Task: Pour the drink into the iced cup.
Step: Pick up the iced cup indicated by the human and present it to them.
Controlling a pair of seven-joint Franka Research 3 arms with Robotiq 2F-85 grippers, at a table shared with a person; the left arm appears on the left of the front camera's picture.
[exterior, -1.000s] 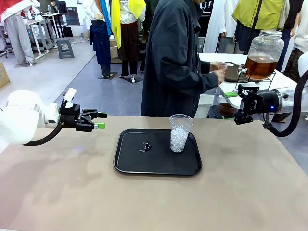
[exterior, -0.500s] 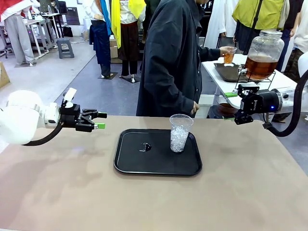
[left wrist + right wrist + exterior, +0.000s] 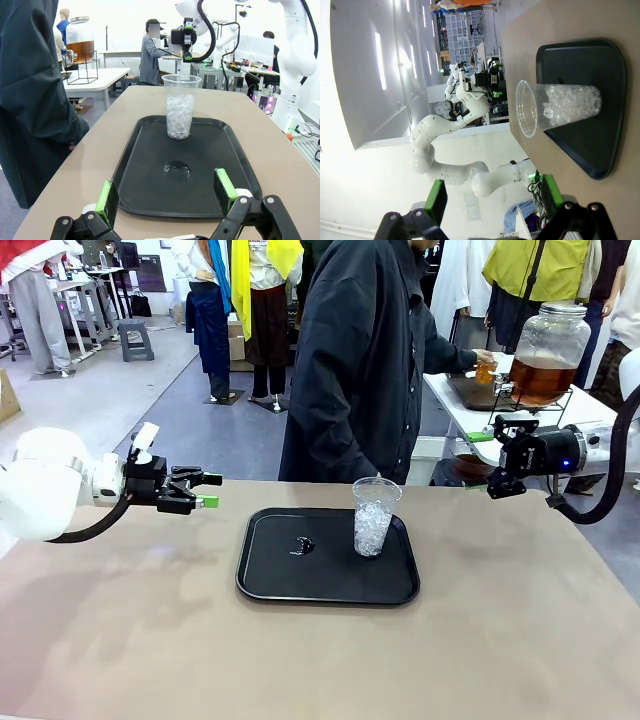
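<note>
L gripper (image 3: 166, 189) open, R gripper (image 3: 493, 195) open, iced cup (image 3: 375, 516) on tray (image 3: 270, 582)

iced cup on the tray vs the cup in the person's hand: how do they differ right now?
The iced cup holds only ice; the held cup holds amber drink. The iced cup stands upright on the black tray; the held cup is in the person's hand beside the drink dispenser. Both are clear.
</note>
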